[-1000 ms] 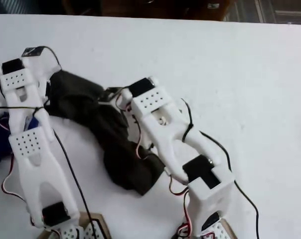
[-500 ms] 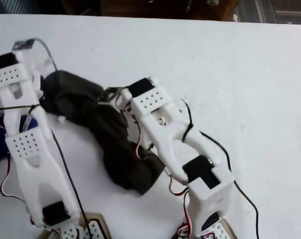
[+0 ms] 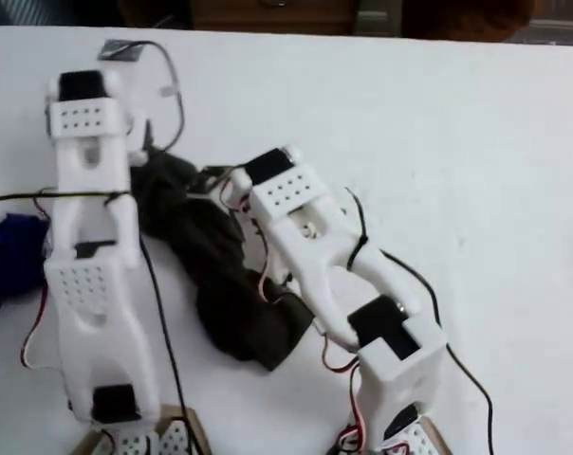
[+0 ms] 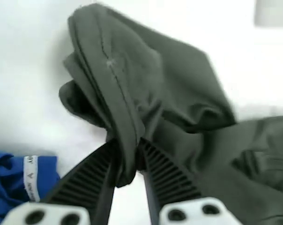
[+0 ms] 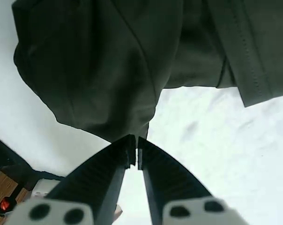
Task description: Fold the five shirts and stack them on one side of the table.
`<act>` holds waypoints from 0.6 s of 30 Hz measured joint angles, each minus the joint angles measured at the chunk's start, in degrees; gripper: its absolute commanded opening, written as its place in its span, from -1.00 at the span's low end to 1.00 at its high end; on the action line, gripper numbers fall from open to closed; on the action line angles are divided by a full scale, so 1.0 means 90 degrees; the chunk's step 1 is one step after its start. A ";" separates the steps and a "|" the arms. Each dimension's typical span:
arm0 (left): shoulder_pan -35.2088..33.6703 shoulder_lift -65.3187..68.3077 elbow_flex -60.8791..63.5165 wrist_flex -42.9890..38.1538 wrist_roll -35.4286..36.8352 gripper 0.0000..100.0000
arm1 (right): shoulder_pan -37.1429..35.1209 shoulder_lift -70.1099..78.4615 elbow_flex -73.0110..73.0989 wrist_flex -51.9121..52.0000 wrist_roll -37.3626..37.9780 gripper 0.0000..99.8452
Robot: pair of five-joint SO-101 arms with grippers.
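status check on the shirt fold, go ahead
Left gripper shut on dark olive cloth shirt. Right gripper shut at the shirt's edge, grip unclear. Shirt crumpled, not yet folded. Blue cloth shirt lies off to one side, nothing blocking.

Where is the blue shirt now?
High view: the blue shirt lies bunched at the table's left edge, beside the left arm; the dark shirt is on that arm's other side.
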State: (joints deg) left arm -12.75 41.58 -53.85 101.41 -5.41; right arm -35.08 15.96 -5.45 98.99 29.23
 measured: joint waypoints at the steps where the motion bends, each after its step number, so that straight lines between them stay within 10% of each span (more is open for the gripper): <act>1: 0.0059 -0.0049 0.0010 0.0000 0.0029 -0.95 | 0.0000 0.0000 0.0000 0.0000 0.0000 -0.96; 18: 0.0107 -0.0059 0.0068 0.0000 0.0039 -0.69 | 0.0000 0.0000 0.0000 0.0000 0.0000 -0.96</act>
State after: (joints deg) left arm -11.78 41.05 -53.23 101.41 -5.05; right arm -35.08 15.96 -5.45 98.99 29.23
